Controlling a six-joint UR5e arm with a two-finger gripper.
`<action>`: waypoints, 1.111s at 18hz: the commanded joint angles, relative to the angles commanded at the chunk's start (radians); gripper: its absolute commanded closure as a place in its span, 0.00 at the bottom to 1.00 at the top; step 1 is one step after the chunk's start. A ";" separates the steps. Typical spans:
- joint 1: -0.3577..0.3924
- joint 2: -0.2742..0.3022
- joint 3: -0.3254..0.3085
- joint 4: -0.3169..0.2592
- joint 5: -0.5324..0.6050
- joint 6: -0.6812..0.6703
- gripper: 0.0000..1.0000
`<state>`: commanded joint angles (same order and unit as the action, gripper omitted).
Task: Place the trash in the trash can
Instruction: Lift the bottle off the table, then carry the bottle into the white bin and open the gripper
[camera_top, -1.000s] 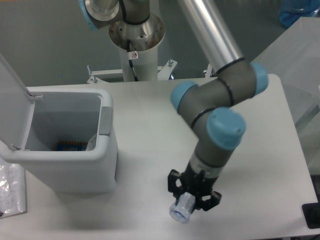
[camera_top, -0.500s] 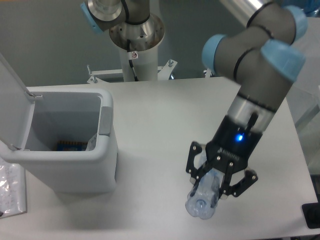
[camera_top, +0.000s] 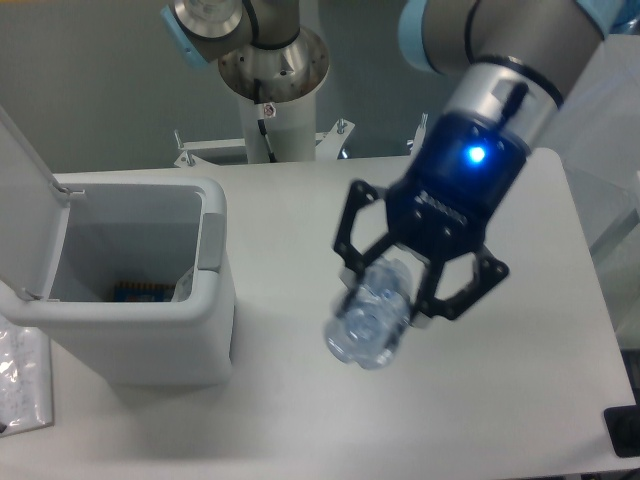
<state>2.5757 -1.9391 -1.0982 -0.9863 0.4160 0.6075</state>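
camera view shows the gripper (camera_top: 400, 300) at frame centre, its fingers (camera_top: 350, 235) clamped on the crushed bottle (camera_top: 370, 315) held clear above the counter (camera_top: 290, 400), presumably for carrying to the open trash can (camera_top: 150, 330) at the left.

Clear bottle (camera_top: 370, 318), black hand (camera_top: 415, 285), white bin (camera_top: 190, 330).

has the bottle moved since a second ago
Yes. The bottle, held in the gripper, has come up off the table while the open trash can has stayed put.
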 joint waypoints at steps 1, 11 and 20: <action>-0.014 0.018 -0.014 0.000 -0.011 -0.003 0.52; -0.178 0.083 -0.190 0.072 -0.013 0.009 0.48; -0.247 0.117 -0.327 0.107 -0.005 0.044 0.40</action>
<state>2.3286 -1.8224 -1.4249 -0.8790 0.4111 0.6519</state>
